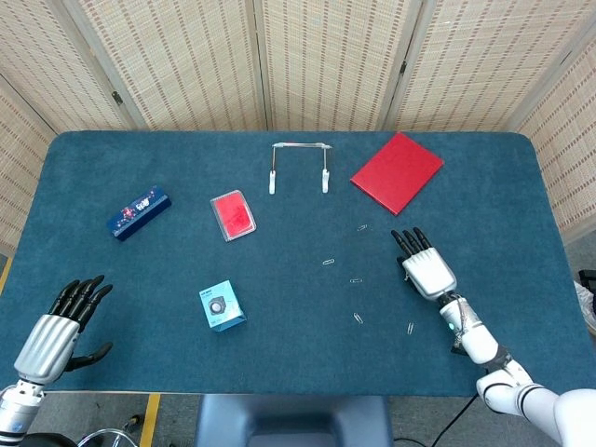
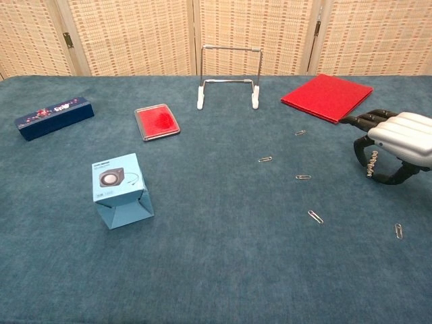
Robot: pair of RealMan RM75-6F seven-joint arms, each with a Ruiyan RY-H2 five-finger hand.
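The right hand (image 1: 426,267) is resting palm-down with fingers stretched out and holding nothing, just beside scattered paper clips (image 1: 357,280) and near the red folder (image 1: 397,171), while the left hand (image 1: 58,326) is resting open and empty at the table's (image 1: 298,372) near corner, well apart from the blue box (image 1: 222,305).

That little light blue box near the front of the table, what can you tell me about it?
The light blue box looks like a small cardboard carton. A round dark object with a thin cord is printed on its face, under small writing. It stands alone on the blue table, slightly tilted, lower flaps looking creased. Neither hand touches it.
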